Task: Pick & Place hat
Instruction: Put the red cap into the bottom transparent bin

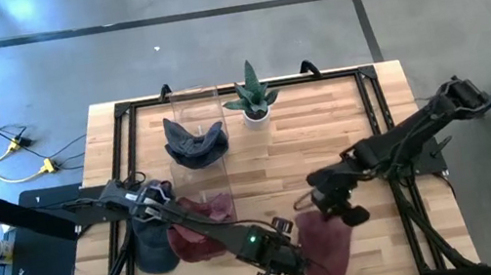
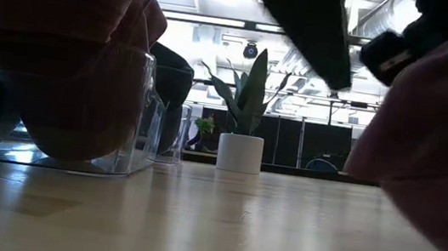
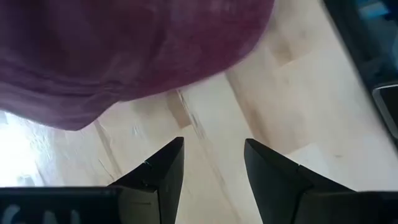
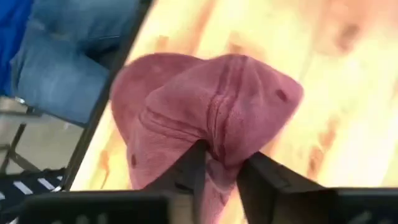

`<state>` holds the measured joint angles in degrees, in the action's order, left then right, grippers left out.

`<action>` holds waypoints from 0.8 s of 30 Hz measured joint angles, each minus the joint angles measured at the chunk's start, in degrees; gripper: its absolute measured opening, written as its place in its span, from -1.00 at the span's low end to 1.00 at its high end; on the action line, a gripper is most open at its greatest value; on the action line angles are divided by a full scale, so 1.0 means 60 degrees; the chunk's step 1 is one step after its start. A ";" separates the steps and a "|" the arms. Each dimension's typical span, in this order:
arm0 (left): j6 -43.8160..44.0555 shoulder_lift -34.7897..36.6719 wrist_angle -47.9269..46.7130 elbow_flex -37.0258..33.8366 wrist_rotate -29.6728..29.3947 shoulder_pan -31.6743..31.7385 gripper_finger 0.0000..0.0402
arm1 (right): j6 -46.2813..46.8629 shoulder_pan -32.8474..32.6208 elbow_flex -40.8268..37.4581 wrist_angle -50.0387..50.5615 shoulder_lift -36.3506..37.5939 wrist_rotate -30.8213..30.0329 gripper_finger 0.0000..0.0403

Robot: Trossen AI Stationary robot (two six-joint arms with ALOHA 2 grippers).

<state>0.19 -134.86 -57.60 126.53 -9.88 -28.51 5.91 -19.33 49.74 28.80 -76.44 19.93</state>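
Showing no readable text, label, brand, number or sign in any view.
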 joint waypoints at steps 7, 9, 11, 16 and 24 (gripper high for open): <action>-0.0062 -0.0001 0.0856 -0.0532 0.0026 0.0135 -0.20 | 0.0263 0.1323 0.0000 0.1290 0.0233 0.1993 -0.03; -0.0036 -0.0001 0.0859 -0.0544 -0.0017 0.0135 -0.20 | 0.0255 0.1444 0.0000 0.1845 0.0469 0.2209 0.10; 0.0017 -0.0001 0.0867 -0.0544 -0.0102 0.0128 -0.20 | 0.0281 0.1396 0.0000 0.2311 0.0770 0.1663 0.18; 0.0235 -0.0001 0.0859 -0.0544 -0.0279 -0.0014 -0.20 | 0.1073 0.1081 -0.0234 0.2602 0.1660 0.0576 0.22; 0.0287 -0.0001 0.0861 -0.0544 -0.0309 -0.0062 -0.20 | 0.3382 0.0900 -0.3257 0.0234 0.2843 0.0587 0.23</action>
<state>1.91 -134.87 -52.44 123.26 -11.73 -28.88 26.20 -13.93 30.19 30.21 -59.39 23.45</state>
